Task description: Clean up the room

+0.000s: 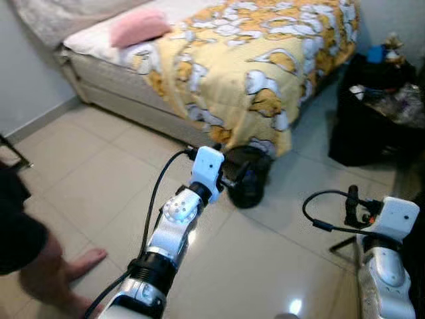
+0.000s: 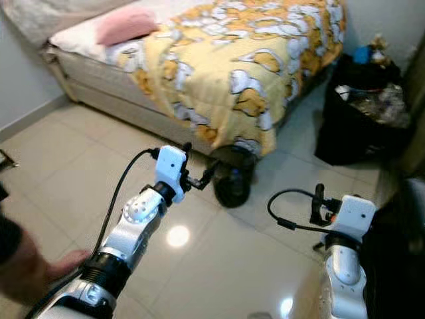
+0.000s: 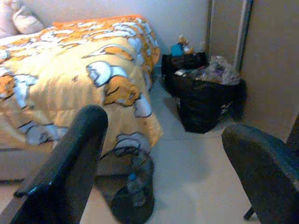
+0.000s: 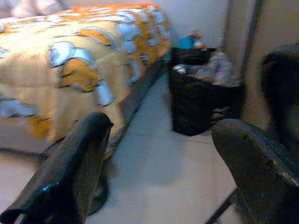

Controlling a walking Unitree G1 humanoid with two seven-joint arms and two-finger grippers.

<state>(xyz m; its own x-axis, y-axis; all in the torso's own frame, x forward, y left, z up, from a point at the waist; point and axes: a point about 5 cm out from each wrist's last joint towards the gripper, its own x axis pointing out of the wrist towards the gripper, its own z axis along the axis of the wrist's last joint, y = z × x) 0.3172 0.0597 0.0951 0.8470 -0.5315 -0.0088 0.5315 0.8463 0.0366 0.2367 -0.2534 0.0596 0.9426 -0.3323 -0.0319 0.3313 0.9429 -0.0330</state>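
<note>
Yellow quilt (image 1: 259, 60) printed with white and orange figures, spread over a bed (image 1: 113, 83) and hanging down over its near corner to the tiled floor (image 1: 99, 173). Pink pillow (image 1: 138, 26) near the head end of the bed. Dark round item (image 2: 232, 176) on the floor at the foot of that hanging corner, touching the quilt's hem; the left wrist view shows what looks like a clear bottle (image 3: 136, 179) lying on it, too blurred to be sure. Black bin bag (image 2: 362, 123), full of clutter, on the floor beyond the foot of the bed, against the wall. Left gripper (image 2: 207, 174), arm extended forward, above the floor and still well away from the dark item, its two black fingers (image 3: 70, 168) spread apart with nothing between them. Right gripper (image 4: 163, 172), arm held low at the robot's right side, fingers likewise parted and empty, pointing toward the bin bag. A person's bare foot (image 1: 83, 262) on the tiles near the left arm.
</note>
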